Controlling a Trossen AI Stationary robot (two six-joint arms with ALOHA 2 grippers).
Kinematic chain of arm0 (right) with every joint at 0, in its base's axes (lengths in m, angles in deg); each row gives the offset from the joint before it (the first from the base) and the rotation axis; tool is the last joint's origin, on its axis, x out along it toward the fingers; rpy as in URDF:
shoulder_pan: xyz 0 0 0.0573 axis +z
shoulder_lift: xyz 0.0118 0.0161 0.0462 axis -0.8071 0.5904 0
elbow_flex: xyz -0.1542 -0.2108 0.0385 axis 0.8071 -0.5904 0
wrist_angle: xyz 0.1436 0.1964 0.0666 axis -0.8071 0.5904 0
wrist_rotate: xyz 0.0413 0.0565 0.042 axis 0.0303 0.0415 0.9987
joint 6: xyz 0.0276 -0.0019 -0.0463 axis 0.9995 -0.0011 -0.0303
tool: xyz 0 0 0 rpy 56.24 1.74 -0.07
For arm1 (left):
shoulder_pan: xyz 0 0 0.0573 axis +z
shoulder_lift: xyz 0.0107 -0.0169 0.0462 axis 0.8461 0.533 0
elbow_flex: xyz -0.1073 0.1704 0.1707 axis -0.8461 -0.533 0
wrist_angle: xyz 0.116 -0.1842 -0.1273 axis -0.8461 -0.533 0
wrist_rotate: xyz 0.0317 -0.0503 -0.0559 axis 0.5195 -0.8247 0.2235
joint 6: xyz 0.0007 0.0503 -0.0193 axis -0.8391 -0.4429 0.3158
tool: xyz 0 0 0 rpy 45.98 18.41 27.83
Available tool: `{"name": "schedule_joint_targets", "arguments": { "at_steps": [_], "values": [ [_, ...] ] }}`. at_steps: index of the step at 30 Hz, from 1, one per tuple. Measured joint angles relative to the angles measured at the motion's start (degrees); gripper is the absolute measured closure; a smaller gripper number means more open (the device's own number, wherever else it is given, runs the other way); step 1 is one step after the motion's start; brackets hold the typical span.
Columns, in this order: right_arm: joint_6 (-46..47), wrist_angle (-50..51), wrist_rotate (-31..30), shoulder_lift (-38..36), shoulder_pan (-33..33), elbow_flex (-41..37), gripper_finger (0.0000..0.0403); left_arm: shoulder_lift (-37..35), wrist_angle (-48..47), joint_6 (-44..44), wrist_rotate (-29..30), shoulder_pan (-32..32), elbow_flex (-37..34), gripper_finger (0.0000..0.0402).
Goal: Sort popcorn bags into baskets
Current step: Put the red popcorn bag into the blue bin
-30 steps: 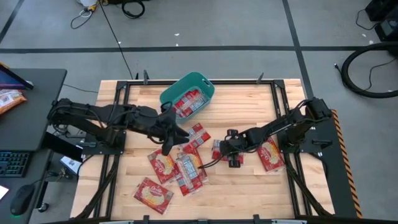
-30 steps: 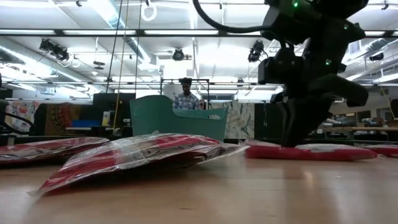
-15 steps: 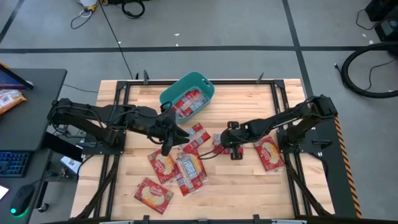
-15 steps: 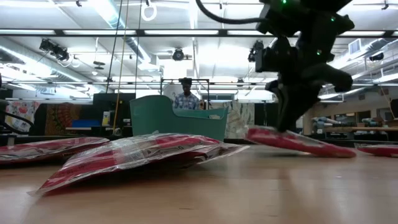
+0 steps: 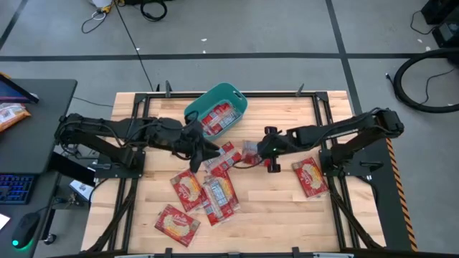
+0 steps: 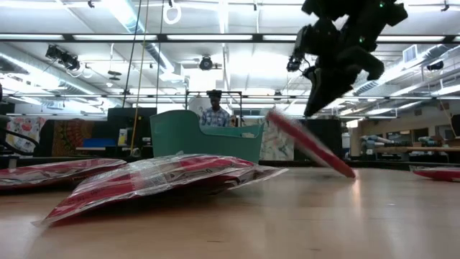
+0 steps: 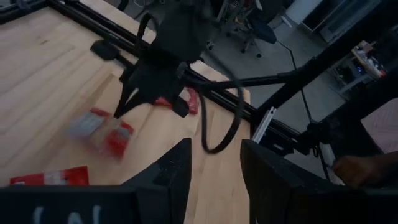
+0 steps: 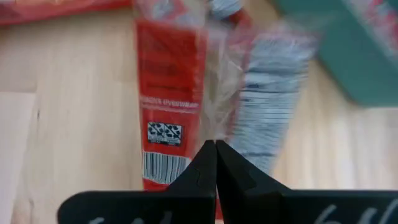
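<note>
The teal basket [image 5: 233, 97] stands at the table's far middle with red popcorn bags [image 5: 215, 118] inside. More bags lie flat on the wood: a cluster [image 5: 208, 192] at the near middle, one [image 5: 177, 222] toward the near left, one [image 5: 310, 177] at the right. My right gripper [image 5: 258, 152] hangs right of the cluster, shut on a red bag [image 6: 309, 144]. My left gripper [image 5: 201, 150] hovers open just near of the basket, with nothing between its fingers [image 7: 180, 171]. My right gripper pinches the bag between its two shut fingers, by the clear crinkled wrap [image 8: 219, 127] at its middle. The fingers slant down from the table's right. The bag hangs steeply tilted below them; whether its low end [image 6: 351, 173] touches the table, I cannot tell.
A black frame [image 5: 315, 107] runs along the table's edges. A person [image 6: 213, 113] stands in the room beyond the basket. Bare wood lies between the held bag and the bag at the right.
My right gripper has risen and gone toward the table's far side, with its fingers shut on the bag. The bag lay flat a second ago; its left end came up first, and now it hangs steeply tilted.
</note>
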Motion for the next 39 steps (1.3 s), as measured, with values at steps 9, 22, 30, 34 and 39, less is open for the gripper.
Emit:
{"name": "schedule_joint_targets", "arguments": {
  "at_steps": [9,22,30,34,39],
  "values": [
    [-5.6,-0.62,-0.21,-1.14,-2.91,7.53,0.04,0.02,2.58,5.65,0.22,1.89,0.02,0.026],
    [-9.52,-3.45,10.0,9.22,-6.85,11.51,0.0277,0.02,4.71,8.46,0.19,3.23,0.04,0.026],
    [-5.21,1.01,11.59,20.28,-7.71,18.25,0.0226,-0.18,7.77,8.67,-1.67,3.23,0.04,0.026],
    [2.88,-0.41,11.27,24.21,-9.96,19.02,0.0207,-0.5,10.53,10.19,-4.94,3.04,0.15,0.026],
    [11.89,-3.52,8.47,27.68,-11.38,19.02,0.0194,-0.98,10.64,13.09,-9.84,2.49,0.07,0.026]
  ]
}}
